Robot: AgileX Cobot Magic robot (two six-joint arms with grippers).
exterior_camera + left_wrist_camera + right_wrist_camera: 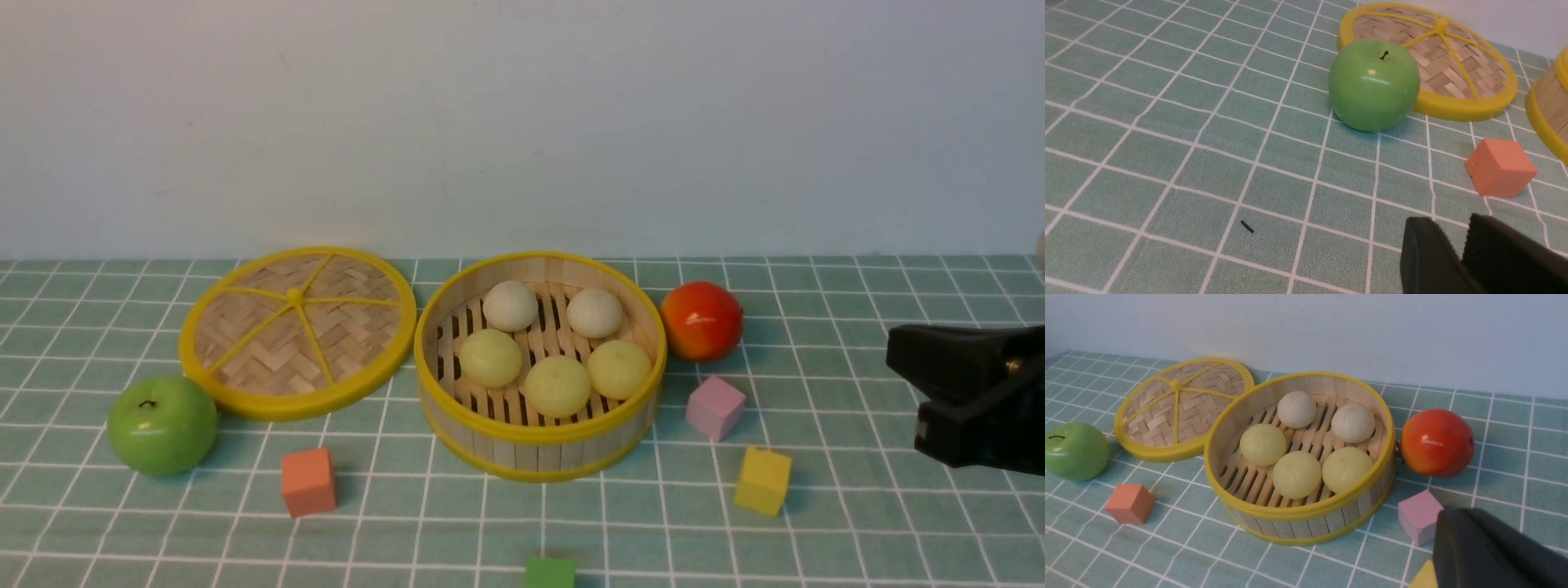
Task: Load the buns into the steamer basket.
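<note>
The steamer basket [522, 454] stands upright mid-table. Five buns lie on its slats: two off-white at the back [510, 305] [594, 313] and three pale yellow-green in front [490, 357] [558, 385] [619, 369]. The right wrist view shows the basket [1298, 527] and the buns [1296, 474] too. My right gripper [914, 392] is shut and empty, raised at the right, away from the basket; it also shows in the right wrist view [1453, 522]. My left gripper [1447, 232] is partly open and empty over bare cloth, and is out of the front view.
The flat woven lid [298, 331] lies left of the basket. A green apple [162, 425] sits front left and a red-orange fruit [700, 320] right of the basket. Orange [308, 482], pink [714, 407], yellow [762, 480] and green [549, 572] cubes lie on the tablecloth.
</note>
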